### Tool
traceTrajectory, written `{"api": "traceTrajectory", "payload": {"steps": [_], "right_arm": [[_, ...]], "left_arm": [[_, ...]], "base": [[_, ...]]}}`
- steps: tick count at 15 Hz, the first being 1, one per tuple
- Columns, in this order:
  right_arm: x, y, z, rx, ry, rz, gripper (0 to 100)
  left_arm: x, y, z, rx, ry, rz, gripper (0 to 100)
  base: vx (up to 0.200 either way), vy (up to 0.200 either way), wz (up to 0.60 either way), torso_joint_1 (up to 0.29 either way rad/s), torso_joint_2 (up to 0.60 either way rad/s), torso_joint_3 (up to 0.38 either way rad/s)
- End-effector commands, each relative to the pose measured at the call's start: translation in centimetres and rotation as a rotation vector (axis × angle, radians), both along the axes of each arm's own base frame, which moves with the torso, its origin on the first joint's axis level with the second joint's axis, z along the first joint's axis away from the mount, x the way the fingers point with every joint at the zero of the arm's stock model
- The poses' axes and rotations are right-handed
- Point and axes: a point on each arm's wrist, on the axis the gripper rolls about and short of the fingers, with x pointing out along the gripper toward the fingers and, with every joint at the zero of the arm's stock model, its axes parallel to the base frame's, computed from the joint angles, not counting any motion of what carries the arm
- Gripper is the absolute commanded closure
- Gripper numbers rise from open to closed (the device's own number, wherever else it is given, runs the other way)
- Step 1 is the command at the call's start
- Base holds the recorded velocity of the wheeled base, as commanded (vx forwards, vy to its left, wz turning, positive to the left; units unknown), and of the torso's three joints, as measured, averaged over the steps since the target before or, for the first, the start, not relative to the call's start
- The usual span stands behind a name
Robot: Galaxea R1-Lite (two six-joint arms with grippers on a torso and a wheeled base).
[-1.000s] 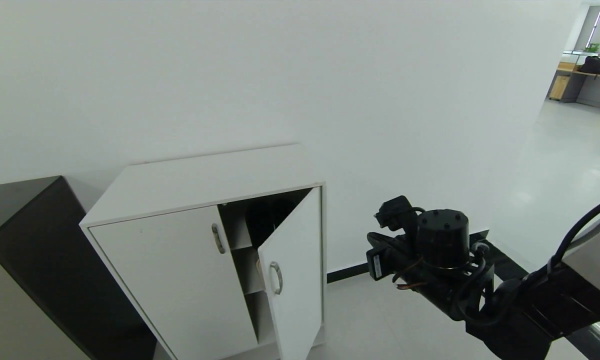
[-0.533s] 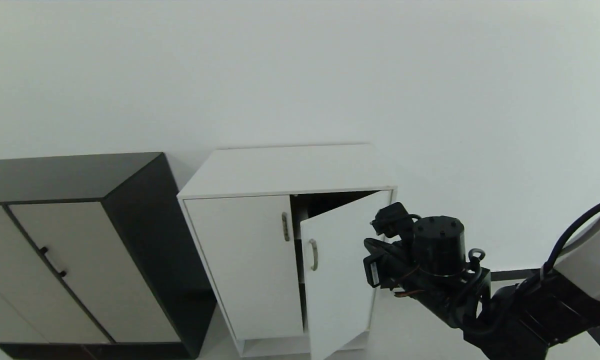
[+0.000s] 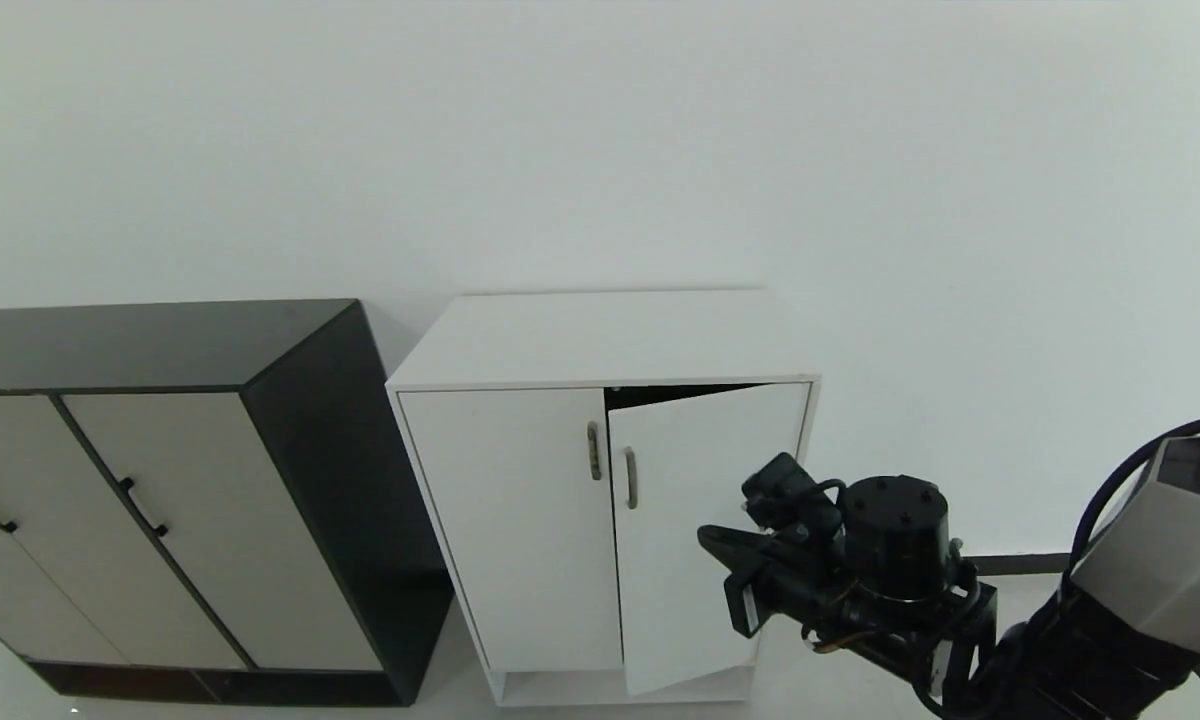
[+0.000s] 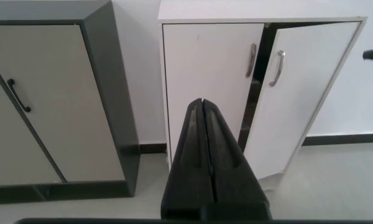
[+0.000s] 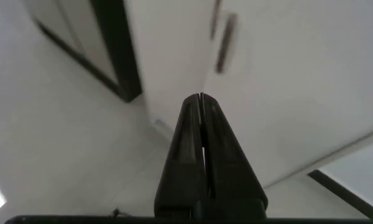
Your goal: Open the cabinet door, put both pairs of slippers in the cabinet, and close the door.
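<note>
White wall (image 3: 600, 150) is seen behind two cabinets in the head view. A white cabinet (image 3: 600, 335) is stood against it, with a black-framed cabinet (image 3: 305, 450) just beside it on the left. The left door (image 3: 505, 520) is shut flush. The right door (image 3: 705, 470) is upright and slightly ajar, hinged at its right edge, its free edge swung a little toward the robot, and a dark gap is shown along its top. Both bar handles (image 3: 593, 450) are set vertically by the middle seam. The right arm is extended from the lower right, with the right gripper (image 3: 712, 538) pointed leftward before the lower part of the right door; contact cannot be told. A white label (image 3: 743, 610) on the wrist is too small to be read.

From the left wrist view, the left gripper (image 4: 202, 106) is seen with its fingers pressed together, nothing held, aimed at the white cabinet and well apart from it. The ajar right door (image 4: 301, 93) is seen beyond it.

From the right wrist view, the right gripper (image 5: 201, 99) is likewise closed on nothing, directed at the white panels below the blurred handles (image 5: 224, 43), above the pale floor (image 5: 62, 137).
</note>
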Motion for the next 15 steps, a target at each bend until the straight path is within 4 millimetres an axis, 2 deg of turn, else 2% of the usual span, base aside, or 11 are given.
{"api": "traceTrajectory", "payload": {"steps": [1, 10, 14, 15], "right_arm": [[-0.8, -0.6, -1.2, -0.02, 0.04, 0.042, 100], [-0.6, -0.2, -3.1, -0.049, 0.07, 0.047, 100], [-0.6, -0.2, -3.1, -0.05, 0.071, 0.048, 100], [-0.7, -0.2, -3.1, -0.05, 0.071, 0.05, 100]], "left_arm": [[0.0, 0.0, 0.0, 0.0, 0.001, 0.004, 100], [0.0, 0.0, 0.0, 0.0, -0.001, 0.005, 100], [0.0, 0.0, 0.0, 0.0, 0.001, 0.005, 100], [0.0, 0.0, 0.0, -0.001, -0.001, 0.005, 100]], "base": [[0.0, 0.0, 0.0, 0.0, 0.0, 0.0], [0.2, 0.0, 0.0, 0.002, 0.0, 0.003], [0.2, 0.0, 0.0, 0.004, 0.0, 0.001], [0.0, 0.0, 0.0, 0.0, 0.0, 0.0]]}}
